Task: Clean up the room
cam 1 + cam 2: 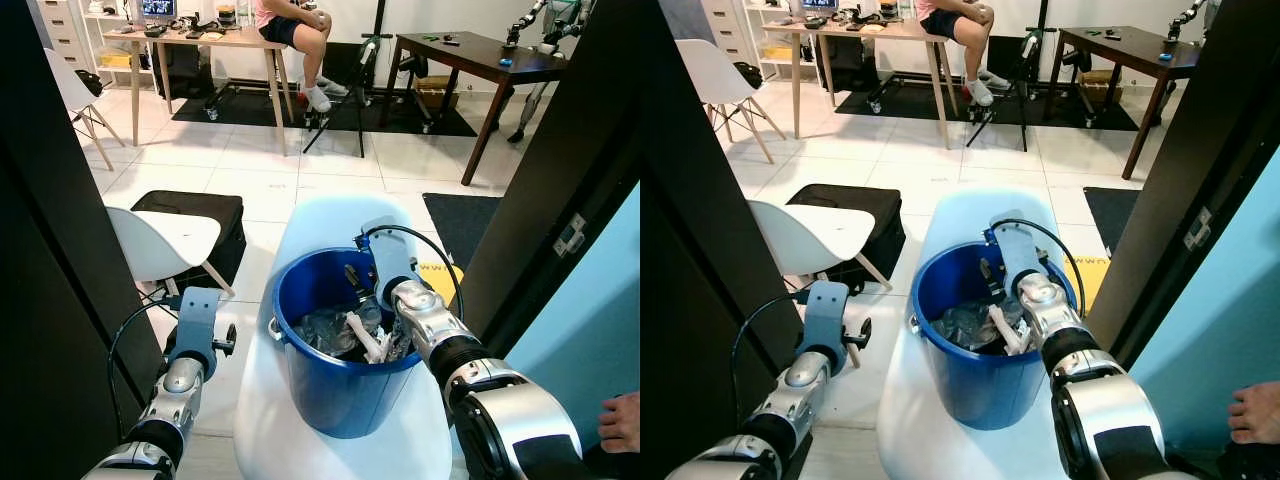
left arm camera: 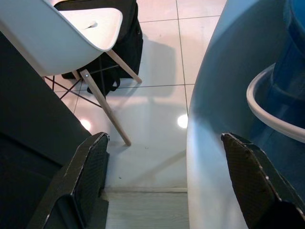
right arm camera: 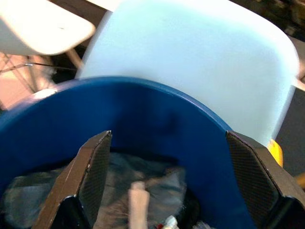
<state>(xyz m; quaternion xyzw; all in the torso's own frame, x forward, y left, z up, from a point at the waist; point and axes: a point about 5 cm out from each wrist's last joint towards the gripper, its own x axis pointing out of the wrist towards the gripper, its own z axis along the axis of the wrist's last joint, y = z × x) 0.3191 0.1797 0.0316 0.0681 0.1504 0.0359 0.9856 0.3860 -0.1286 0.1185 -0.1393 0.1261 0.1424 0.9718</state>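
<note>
Status: round blue plastic bucket (image 1: 340, 390) sits on the pale blue plastic chair (image 1: 270, 430) right in front of us, part full. We can make out crumpled clear plastic wrap (image 1: 325, 328) and a white stick-like scrap (image 1: 365, 338) inside.

Our right gripper (image 3: 164, 181) hangs inside the bucket mouth, above the trash, fingers spread wide, nothing between them. We read that as a drop-off done, or close to it.

Our left gripper (image 2: 164, 186) hovers off the pale blue chair's left edge over the white tiled floor (image 1: 250, 170), fingers wide apart, empty.

Done: some litter is binned. Left: we judge more to collect elsewhere; the black fabric bag (image 1: 205, 225) beside the white plastic chair (image 1: 160, 245) may need tidying. How much remains, we can't tell from here.
</note>
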